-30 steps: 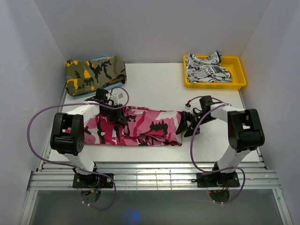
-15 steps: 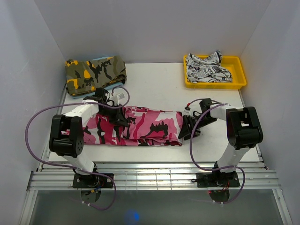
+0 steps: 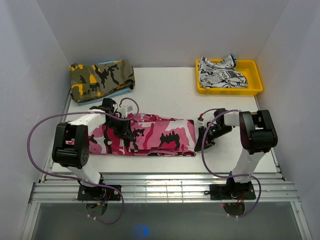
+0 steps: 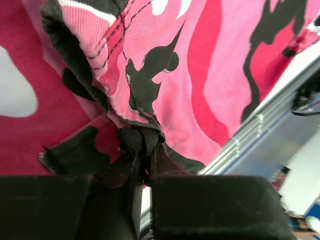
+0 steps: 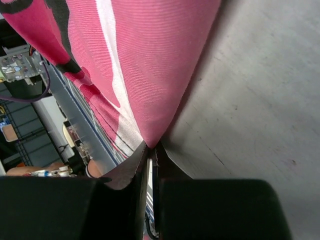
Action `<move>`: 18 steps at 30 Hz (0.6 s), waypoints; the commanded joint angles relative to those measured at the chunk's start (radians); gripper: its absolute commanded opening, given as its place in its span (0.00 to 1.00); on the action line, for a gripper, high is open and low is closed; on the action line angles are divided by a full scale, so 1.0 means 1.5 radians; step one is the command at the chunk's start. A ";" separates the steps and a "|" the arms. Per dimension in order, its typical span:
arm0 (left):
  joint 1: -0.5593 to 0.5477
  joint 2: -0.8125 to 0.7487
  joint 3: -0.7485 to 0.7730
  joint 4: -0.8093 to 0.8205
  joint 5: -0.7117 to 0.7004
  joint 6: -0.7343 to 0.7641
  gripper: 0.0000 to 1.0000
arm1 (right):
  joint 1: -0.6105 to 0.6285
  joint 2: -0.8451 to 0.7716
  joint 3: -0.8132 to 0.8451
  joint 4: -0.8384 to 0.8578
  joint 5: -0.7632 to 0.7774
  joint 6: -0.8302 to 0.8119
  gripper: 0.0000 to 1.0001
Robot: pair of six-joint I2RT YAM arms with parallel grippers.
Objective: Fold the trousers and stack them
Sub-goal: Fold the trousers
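Overhead, the trousers lie as a long folded band well to the near-left of the yellow tray. The left gripper sits on the part farther from the tray, and the right gripper sits at the end nearer it. Left wrist view: the jaws are pressed together on a black loop at the cloth's edge, so confirm you hold more than the loop before lifting. Right wrist view: the jaws pinch only the fold's very tip. I judge that bite thin, so raise both ends level and carry slowly.
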 commanded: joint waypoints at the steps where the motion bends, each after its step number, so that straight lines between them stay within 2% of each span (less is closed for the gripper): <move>1: 0.005 -0.006 0.003 0.029 -0.047 0.028 0.34 | -0.005 -0.018 0.007 -0.034 0.009 -0.052 0.08; 2: 0.005 -0.007 0.007 0.034 -0.060 0.028 0.40 | -0.004 -0.026 0.014 -0.046 0.007 -0.073 0.10; 3: 0.005 -0.009 0.010 0.035 -0.068 0.029 0.46 | -0.006 -0.032 0.020 -0.057 0.009 -0.080 0.19; 4: 0.005 -0.013 0.011 0.035 -0.071 0.033 0.50 | -0.008 -0.042 0.034 -0.075 0.008 -0.087 0.46; 5: 0.005 -0.025 0.010 0.031 -0.074 0.036 0.57 | -0.021 -0.049 0.038 -0.076 0.007 -0.090 0.59; 6: 0.005 -0.034 0.009 0.028 -0.077 0.039 0.61 | -0.030 -0.056 0.039 -0.074 0.006 -0.083 0.75; 7: 0.005 -0.044 0.006 0.026 -0.080 0.041 0.64 | -0.035 -0.063 0.038 -0.066 0.003 -0.077 0.95; 9: 0.009 -0.097 -0.002 0.019 -0.080 0.056 0.73 | -0.042 -0.064 0.034 -0.033 -0.011 -0.050 0.93; 12: 0.015 -0.190 -0.017 0.021 -0.080 0.078 0.89 | -0.041 -0.031 0.027 0.030 -0.046 -0.008 0.98; 15: 0.017 -0.248 0.007 -0.010 -0.049 0.125 0.98 | -0.040 0.012 0.024 0.089 -0.064 0.027 0.91; 16: 0.018 -0.258 0.013 -0.015 -0.036 0.132 0.98 | -0.040 0.030 0.024 0.100 -0.068 0.038 0.86; 18: 0.018 -0.264 0.027 -0.047 0.000 0.164 0.98 | -0.039 0.046 0.022 0.119 -0.086 0.046 0.83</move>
